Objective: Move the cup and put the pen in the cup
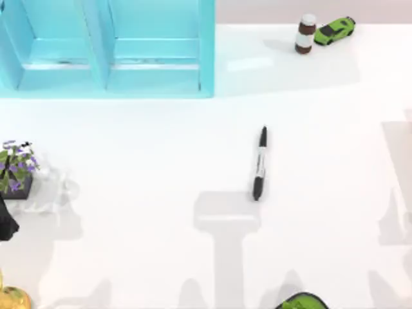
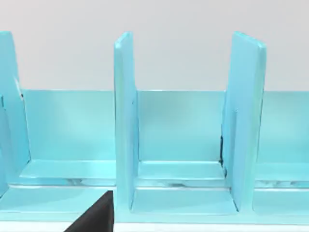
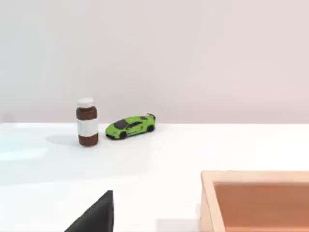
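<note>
Pen flat mid-table, cap toward near edge, nothing touching it; fingers' state: cannot tell.

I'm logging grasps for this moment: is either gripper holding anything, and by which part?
It cannot be told. The pen lies alone on the white table, with no gripper at it.

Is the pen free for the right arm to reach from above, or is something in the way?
Probably yes. The pen lies flat and alone on the white table, right of centre. The bottle and green toy car sit far back, well apart from it.
</note>
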{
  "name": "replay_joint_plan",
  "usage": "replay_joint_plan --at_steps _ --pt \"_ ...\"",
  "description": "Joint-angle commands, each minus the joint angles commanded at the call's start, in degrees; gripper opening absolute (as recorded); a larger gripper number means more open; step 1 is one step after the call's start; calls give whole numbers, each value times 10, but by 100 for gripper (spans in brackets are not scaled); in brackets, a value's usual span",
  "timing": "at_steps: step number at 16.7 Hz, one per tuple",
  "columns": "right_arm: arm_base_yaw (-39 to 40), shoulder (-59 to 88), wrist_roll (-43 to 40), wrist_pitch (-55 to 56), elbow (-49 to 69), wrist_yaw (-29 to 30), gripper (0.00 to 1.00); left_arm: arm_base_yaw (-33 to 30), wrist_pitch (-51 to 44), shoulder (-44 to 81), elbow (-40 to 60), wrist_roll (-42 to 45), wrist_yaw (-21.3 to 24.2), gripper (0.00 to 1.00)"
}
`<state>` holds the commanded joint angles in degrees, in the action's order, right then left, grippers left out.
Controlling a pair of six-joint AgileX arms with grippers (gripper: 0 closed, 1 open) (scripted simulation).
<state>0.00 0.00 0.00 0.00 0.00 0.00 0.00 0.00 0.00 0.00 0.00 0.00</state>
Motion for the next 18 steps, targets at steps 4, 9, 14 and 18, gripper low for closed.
replay_joint_plan --at_steps 4,9,14,18 --pt "-7 18 -6 -16 17 0 100 0 0 0 0 0 0 100" --pt "-53 168 -52 -132 163 0 100 0 0 0 0 0 0 100" --pt "-124 454 -121 -315 395 -1 100 0 0 0 0 0 0 100" --pt "-184 684 -179 -473 578 -1 100 0 0 0 0 0 0 100"
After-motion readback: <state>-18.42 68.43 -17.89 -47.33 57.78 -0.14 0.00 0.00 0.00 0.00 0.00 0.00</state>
